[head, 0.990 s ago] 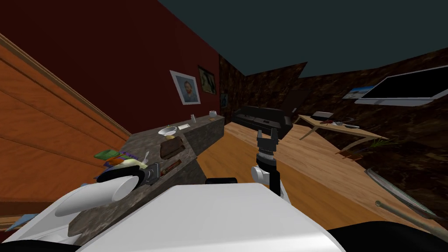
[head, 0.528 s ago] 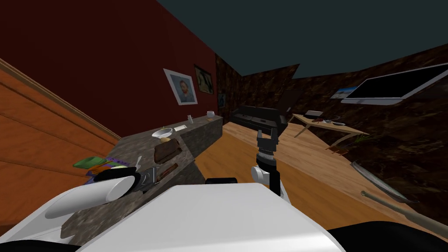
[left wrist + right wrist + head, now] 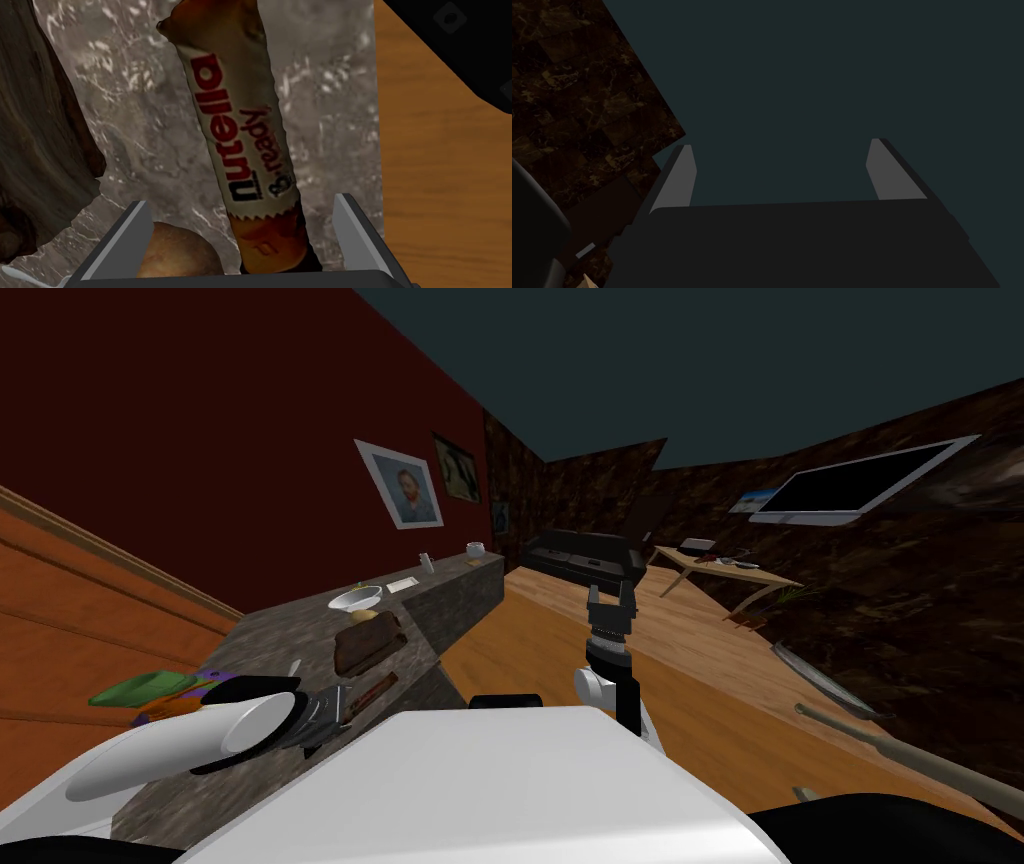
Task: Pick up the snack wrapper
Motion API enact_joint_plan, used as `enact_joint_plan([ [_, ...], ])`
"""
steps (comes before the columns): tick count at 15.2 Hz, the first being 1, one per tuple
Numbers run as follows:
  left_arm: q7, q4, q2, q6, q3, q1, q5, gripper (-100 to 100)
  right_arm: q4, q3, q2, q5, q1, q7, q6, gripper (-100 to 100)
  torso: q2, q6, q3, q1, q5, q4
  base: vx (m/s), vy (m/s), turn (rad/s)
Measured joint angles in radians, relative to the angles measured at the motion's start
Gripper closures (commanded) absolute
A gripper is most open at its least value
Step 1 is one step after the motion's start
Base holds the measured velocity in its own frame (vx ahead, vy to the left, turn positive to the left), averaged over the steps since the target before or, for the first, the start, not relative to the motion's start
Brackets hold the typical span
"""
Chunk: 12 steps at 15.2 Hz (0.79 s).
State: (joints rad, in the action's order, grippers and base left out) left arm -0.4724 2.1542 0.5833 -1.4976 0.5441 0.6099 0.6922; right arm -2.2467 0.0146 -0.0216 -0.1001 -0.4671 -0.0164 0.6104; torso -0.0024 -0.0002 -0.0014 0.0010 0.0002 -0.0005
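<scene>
The snack wrapper (image 3: 235, 125) is a long white and brown bar pack with red and black lettering. It lies flat on the grey marbled counter (image 3: 325, 100), close to the counter's edge. My left gripper (image 3: 242, 201) is open right over the wrapper's near end, which lies between the fingers (image 3: 135, 225) without touching either. In the head view the wrapper (image 3: 375, 688) sits just ahead of the left gripper (image 3: 335, 703) on the counter (image 3: 280, 633). My right gripper (image 3: 612, 598) is raised in front of the chest, open (image 3: 779, 145) and holding nothing.
A round brown object (image 3: 175, 250) lies by the left gripper's finger. A dark brown lump (image 3: 368, 638) sits beside the wrapper, a white bowl (image 3: 355, 598) farther along, a green item (image 3: 140, 688) at the near end. Wood floor (image 3: 540, 658) lies beyond the counter edge.
My head view has turned, so the counter and its things have slid left and down in the picture. The left hand stays at the wrapper's near end. The right arm holds still.
</scene>
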Motion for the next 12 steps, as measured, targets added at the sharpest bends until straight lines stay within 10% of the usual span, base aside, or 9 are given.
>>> enact_joint_plan([
  [7,-0.035,-0.020,0.008,-0.117,0.028,0.005,0.042,-100,0.000,0.000,0.000,0.000,0.000,0.000,0.000,0,0.001,0.000,0.000,-0.001,0.000,0.000,0.025,0.014,-0.072],
  [12,-0.018,-0.073,-0.004,-0.083,0.005,-0.009,0.017,-100,0.000,0.000,0.000,0.000,0.000,0.000,0.000,0,0.003,0.000,0.002,-0.002,0.000,0.001,-0.010,-0.007,-0.023],
])
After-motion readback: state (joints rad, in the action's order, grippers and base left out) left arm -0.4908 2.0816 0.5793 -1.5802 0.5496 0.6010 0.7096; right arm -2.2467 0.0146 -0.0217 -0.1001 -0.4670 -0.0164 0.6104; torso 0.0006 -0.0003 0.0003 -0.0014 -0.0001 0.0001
